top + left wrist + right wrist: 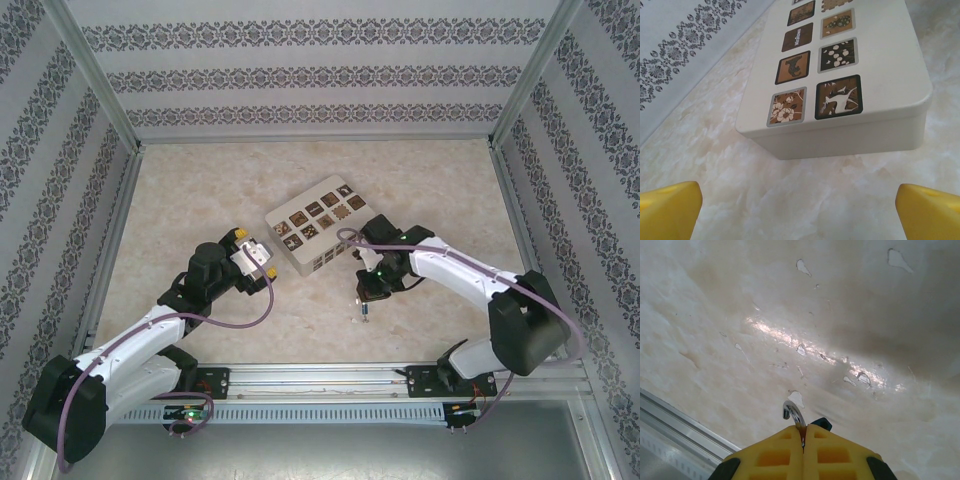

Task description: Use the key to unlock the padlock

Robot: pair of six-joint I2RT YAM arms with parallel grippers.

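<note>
Padlock [793, 411]: shackle peeks from the right tool [803, 430], which is pinched shut on it, low over the table [790, 315] on the near side of the white box [318, 235]. Likely steadied for unlocking. Left tool [800, 210] gapes, empty.

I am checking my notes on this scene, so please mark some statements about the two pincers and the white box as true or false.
1. The left pincer is open. True.
2. The left pincer grips the white box. False: the box lies apart, in front of it.
3. The right pincer is shut on the padlock, whose silver shackle sticks out at its tip. True.
4. The white box stands on its edge. False: it lies flat on the table, tiles upward.
</note>
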